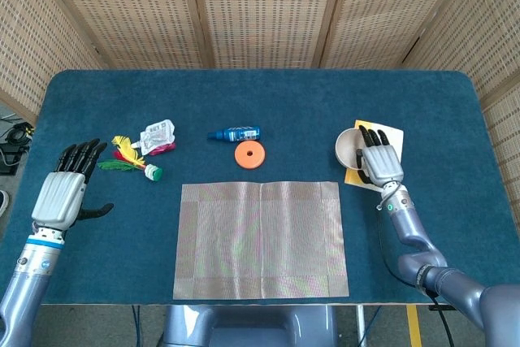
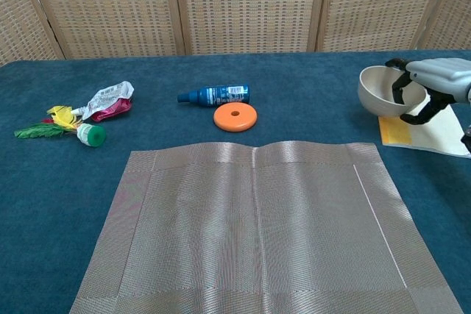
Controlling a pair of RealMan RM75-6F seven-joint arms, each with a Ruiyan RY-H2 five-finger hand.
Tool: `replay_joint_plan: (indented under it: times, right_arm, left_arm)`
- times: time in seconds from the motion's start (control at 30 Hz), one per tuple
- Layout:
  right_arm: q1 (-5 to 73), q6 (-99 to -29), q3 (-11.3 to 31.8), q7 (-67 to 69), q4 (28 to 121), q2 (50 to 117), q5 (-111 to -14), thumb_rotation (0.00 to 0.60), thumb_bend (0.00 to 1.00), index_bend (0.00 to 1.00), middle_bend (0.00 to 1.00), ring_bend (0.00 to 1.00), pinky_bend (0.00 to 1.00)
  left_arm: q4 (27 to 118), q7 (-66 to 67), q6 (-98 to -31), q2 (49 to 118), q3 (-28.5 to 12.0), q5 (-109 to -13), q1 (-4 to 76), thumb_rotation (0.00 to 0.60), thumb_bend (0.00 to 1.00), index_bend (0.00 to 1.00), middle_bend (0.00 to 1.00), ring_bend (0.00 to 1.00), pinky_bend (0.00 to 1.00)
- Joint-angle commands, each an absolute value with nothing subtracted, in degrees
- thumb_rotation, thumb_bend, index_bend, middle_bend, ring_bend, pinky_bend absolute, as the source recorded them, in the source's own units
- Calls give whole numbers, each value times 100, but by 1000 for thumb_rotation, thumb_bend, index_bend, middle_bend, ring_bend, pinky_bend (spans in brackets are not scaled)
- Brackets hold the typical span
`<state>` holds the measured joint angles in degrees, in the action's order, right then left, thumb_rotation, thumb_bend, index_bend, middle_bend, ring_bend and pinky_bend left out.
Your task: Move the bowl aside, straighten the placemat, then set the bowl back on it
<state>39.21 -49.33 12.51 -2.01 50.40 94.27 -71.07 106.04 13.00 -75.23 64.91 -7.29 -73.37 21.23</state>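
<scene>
A cream bowl (image 2: 383,92) (image 1: 349,144) hangs tilted at the right side of the table, lifted a little over a yellow-and-white card. My right hand (image 2: 430,82) (image 1: 378,162) grips its rim, fingers inside and thumb under the outer wall. The grey woven placemat (image 2: 257,226) (image 1: 260,237) lies flat and square at the front centre with a slight ridge along its far edge. My left hand (image 1: 63,186) hovers open at the far left, fingers spread, holding nothing; the chest view does not show it.
A blue bottle (image 2: 213,95) and an orange ring (image 2: 235,116) lie just beyond the mat. A shuttlecock (image 2: 70,129) and a crumpled pouch (image 2: 109,101) lie at the left. The yellow-and-white card (image 2: 427,126) lies under the bowl. Wicker screens stand behind the table.
</scene>
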Motion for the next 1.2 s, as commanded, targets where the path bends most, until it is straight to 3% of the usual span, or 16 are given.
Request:
replay_joint_plan:
  times: [0.03,0.2,0.53,0.6,0.77,1.2]
  right_arm:
    - [3840,-5383,1188,358,5340,9258,-7533,600,577,746,0,0,0]
    - [3767,-5825,872,713,6530,8595,-8280,600,577,748,0,0,0]
    - [4027,-5628,415,-188,8463,7796,-9153,600,578,753,0,0,0]
    - [4372,-5122,400,-751,8772,8003,-9251,600,577,752,0,0,0]
    - [4603,-4714,498,-1440,8928,8426,-8914,600,578,752,0,0,0]
    - [4836,-4359,515,-2500,8656,9124,-8178,600,578,749,0,0,0]
  left_arm:
    - [10606,1291,-7510,6485,-737,-7333,2124,600,0,0,0,0,0]
    - [10621,1248,-7471,6464,-737,-7357,2124,600,0,0,0,0,0]
    - [10651,1156,-7418,6413,-734,-7386,2112,600,0,0,0,0,0]
    - [10678,1125,-7424,6393,-729,-7421,2101,600,0,0,0,0,0]
    - [10660,1040,-7371,6355,-733,-7403,2096,600,0,0,0,0,0]
    - [10601,915,-7257,6329,-766,-7360,2120,600,0,0,0,0,0]
